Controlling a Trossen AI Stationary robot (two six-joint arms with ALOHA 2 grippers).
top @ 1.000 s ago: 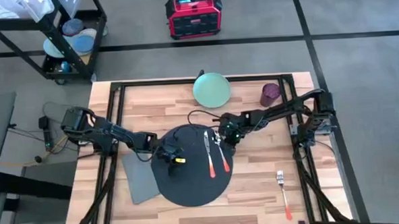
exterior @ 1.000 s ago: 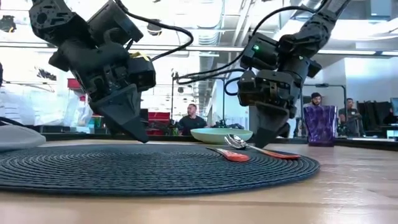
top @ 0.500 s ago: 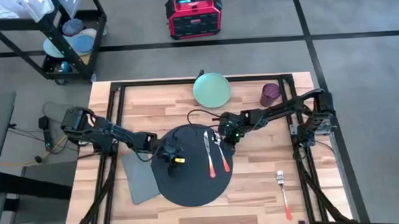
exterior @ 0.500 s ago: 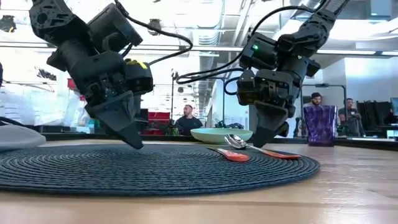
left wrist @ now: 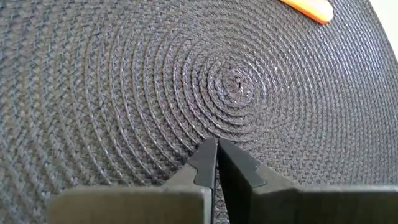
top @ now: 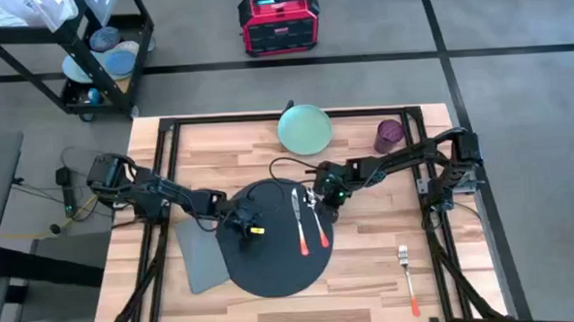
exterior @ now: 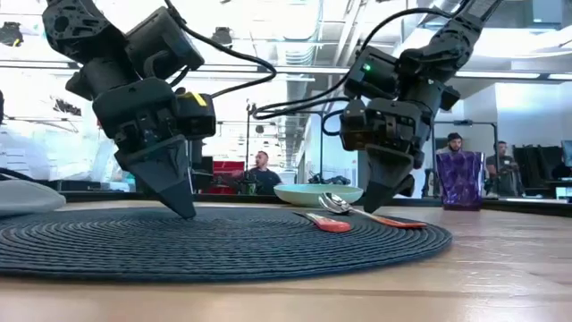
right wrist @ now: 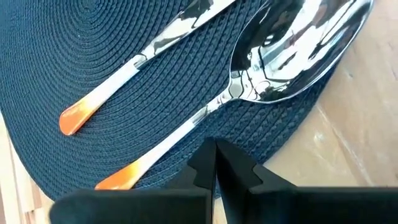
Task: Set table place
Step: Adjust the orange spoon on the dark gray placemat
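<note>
The place, a round dark woven placemat [top: 272, 264], lies flat on the light-wood table [top: 370, 293]. A knife [top: 298, 224] and a spoon [top: 318, 221], both with orange handle ends, lie on its right part. My left gripper [top: 243, 225] is shut, its tips down on the mat near its middle [left wrist: 236, 84]. My right gripper [top: 326, 202] is shut and points down at the mat's far right rim, beside the spoon's bowl [right wrist: 292, 43]. My left gripper presses its shut fingertips [exterior: 183, 211] onto the mat's woven top [left wrist: 208, 127], a little off the centre of its spiral. The fingers come from above, slanting slightly. The mat stays flat on the table. My right gripper's shut tips [right wrist: 215, 146] stand over the mat's rim [right wrist: 273, 130]; whether they touch it I cannot tell.
A grey napkin [top: 200, 254] lies partly under the mat's left side. A fork [top: 406, 272] lies on the table's near right. A pale green plate [top: 305, 128] and a purple cup [top: 390, 134] stand at the far edge. People show in the room beyond.
My left gripper has moved a little toward the table's left edge and tipped more upright, its shut tips coming down onto the mat. The mat has slid slightly left with it, carrying the knife and spoon.
</note>
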